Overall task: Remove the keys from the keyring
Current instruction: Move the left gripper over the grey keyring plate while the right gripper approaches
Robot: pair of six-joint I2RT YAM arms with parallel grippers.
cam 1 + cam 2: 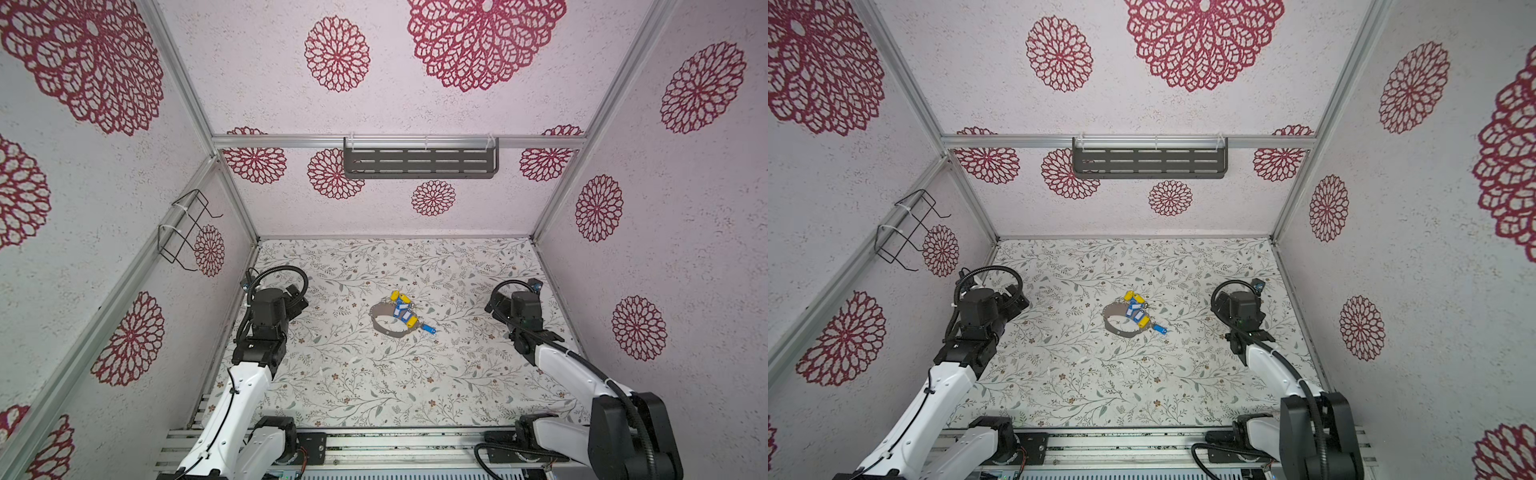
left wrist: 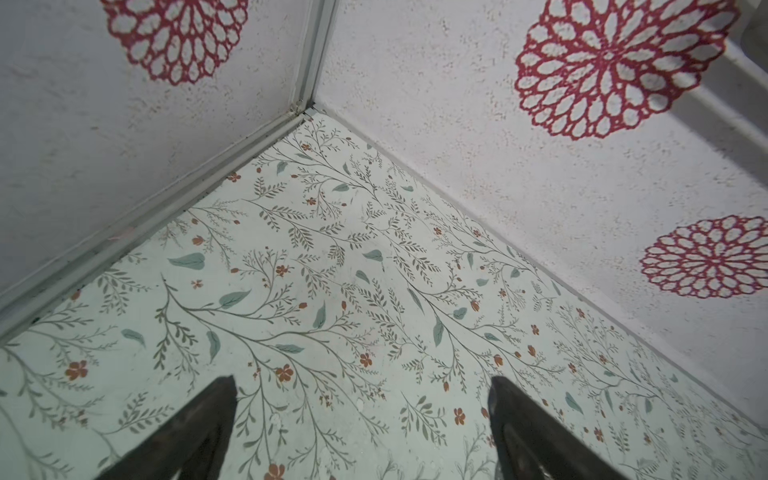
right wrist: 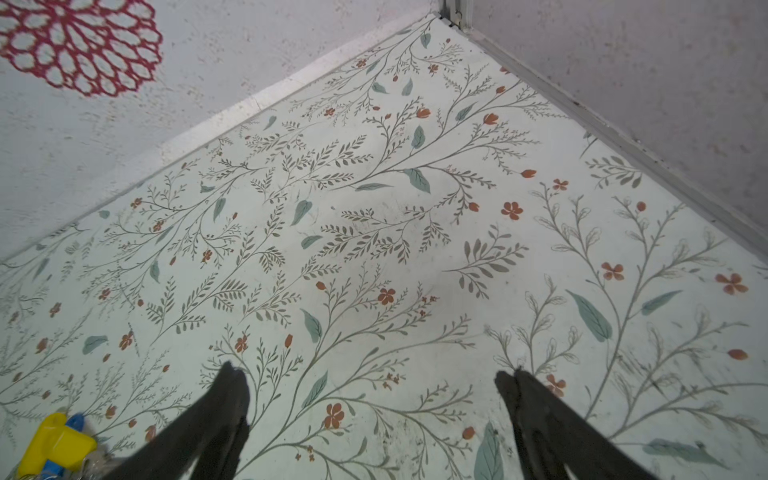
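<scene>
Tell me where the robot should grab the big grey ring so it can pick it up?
Probably on the bare near-left arc of the keyring, away from the keys bunched on its far-right side. The hoop lies flat and thin on the table, so come straight down from above, one finger inside the rim, one outside. The open left gripper sits on that side.

Yellow and blue keys, dark-grey keyring, leaf-and-flower patterned table, red-rosette walls.
</scene>
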